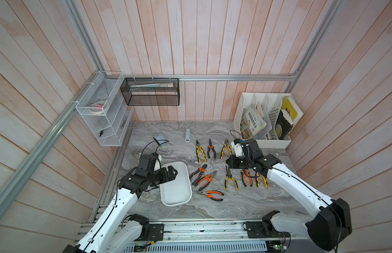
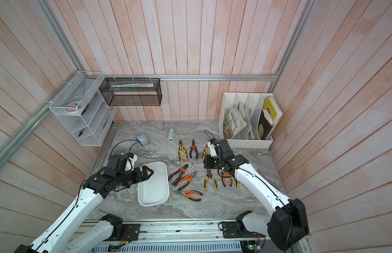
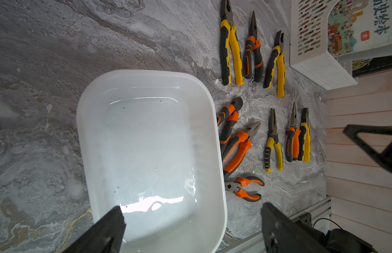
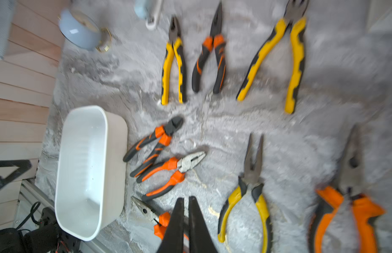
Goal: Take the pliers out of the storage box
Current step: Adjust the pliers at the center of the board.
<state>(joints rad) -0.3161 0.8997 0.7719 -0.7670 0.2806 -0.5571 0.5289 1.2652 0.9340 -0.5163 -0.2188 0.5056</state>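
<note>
**Open lane along the near edge**

You can pass over the bare desk (image 1: pixel 245 208) in front of the storage box (image 1: pixel 176 190) and pliers (image 1: pixel 228 175). The pliers lie close-packed right of the box, and the file rack (image 1: pixel 276 143) blocks the far right corner.

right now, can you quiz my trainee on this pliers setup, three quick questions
1. True or false: the shallow white plastic storage box holds none of the orange- or yellow-handled steel pliers.
2. Pick one: the left hand above the box is A) open, B) shut on a tool, C) shut and empty.
3. Count: how many pliers lie on the grey marble-pattern tabletop?
Key: 1 true; 2 A; 3 nine.
</note>
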